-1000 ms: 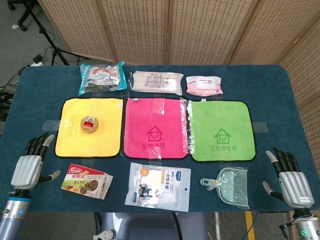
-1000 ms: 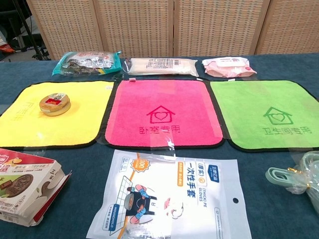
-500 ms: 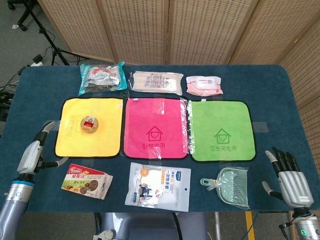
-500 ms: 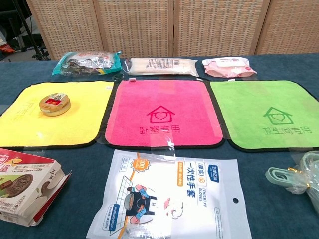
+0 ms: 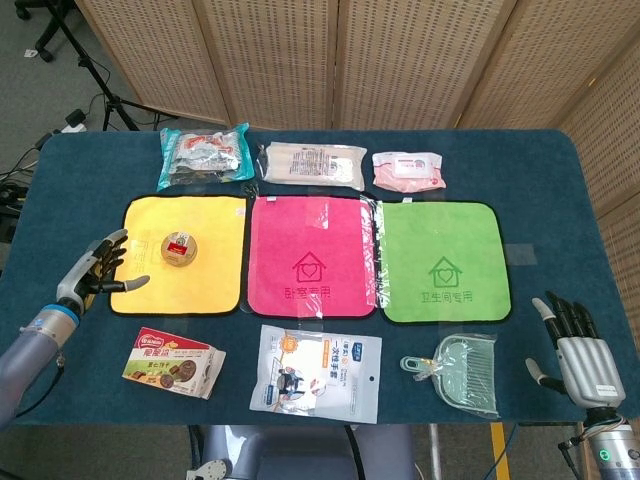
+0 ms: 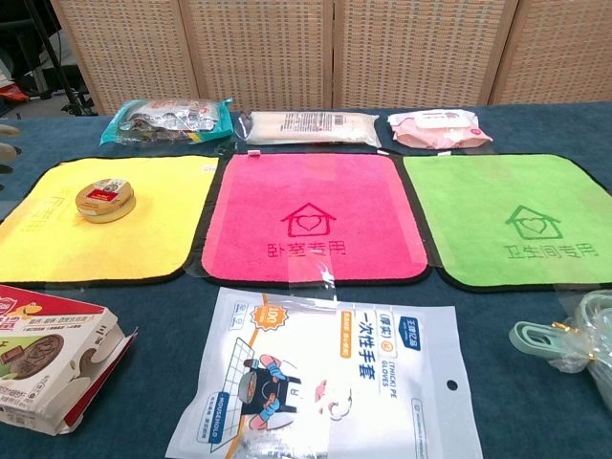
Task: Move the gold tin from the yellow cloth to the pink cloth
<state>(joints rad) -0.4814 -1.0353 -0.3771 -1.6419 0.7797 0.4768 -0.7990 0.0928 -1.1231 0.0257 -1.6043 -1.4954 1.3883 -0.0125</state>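
The round gold tin [image 5: 179, 247] [image 6: 105, 201] sits on the yellow cloth [image 5: 150, 285] [image 6: 115, 244], toward its far half. The pink cloth [image 5: 312, 255] [image 6: 311, 215] lies just right of the yellow one, with nothing on it. My left hand [image 5: 98, 267] hovers open at the yellow cloth's left edge, fingers spread, a short way left of the tin. Only its fingertips [image 6: 8, 148] show at the left border of the chest view. My right hand [image 5: 580, 350] stays open near the table's front right corner, far from both cloths.
A green cloth [image 5: 440, 262] lies right of the pink one. Three packets [image 5: 312, 163] line the far edge. Along the front lie a snack box [image 5: 170, 362], a glove bag [image 5: 318, 372] and a bagged dustpan [image 5: 458, 372].
My left hand has moved level from the front left corner and swung forward and right to the yellow cloth's left edge. The right hand has dropped slightly. The tin has not moved.
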